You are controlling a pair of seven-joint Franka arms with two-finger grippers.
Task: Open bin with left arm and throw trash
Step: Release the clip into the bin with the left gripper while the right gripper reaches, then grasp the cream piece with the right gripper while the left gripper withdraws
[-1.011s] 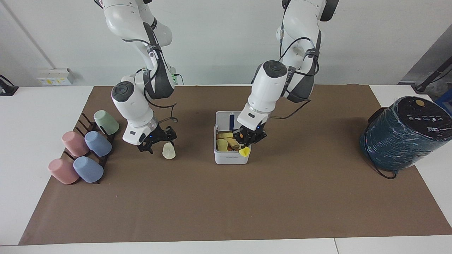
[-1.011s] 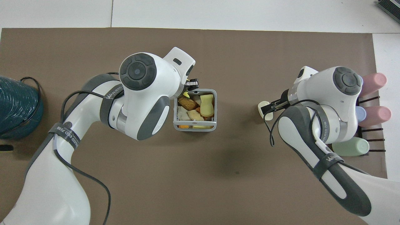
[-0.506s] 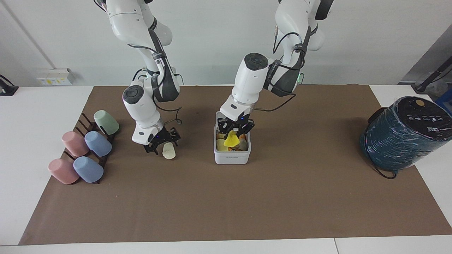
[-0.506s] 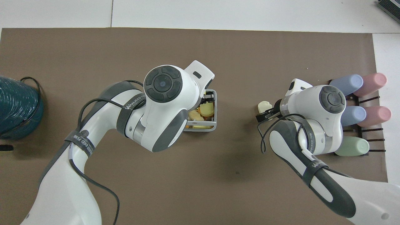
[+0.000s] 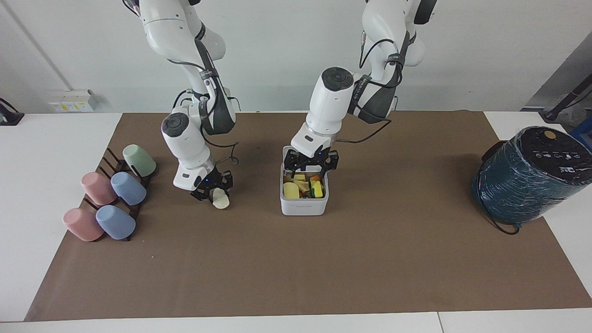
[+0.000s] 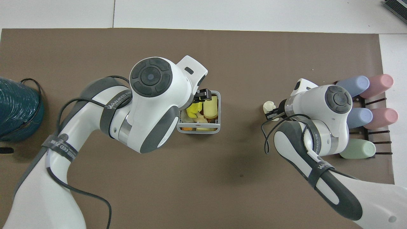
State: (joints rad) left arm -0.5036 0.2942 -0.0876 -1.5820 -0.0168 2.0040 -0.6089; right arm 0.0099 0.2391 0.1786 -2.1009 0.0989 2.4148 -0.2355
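the bright yellow chunk that hung from the left gripper half a second ago now lies in the bin, among the other scraps; the overhead view shows it at the edge nearest the left arm's end. so that piece is thrown away, by my reading, and the lid is up against the bin's robot-side wall, so the opening step is done too.

the left gripper hovers just over the bin's half away from the robot with its fingers spread wide and nothing between them: it has let go.

the right gripper has come down onto the cream chunk, which lies on the brown mat toward the right arm's end, near the cup rack. a second ago it was beside the chunk; now its fingers straddle the top of it. whether they have clamped on it or only bracket it i cannot tell. this chunk looks to be the next piece for the bin.
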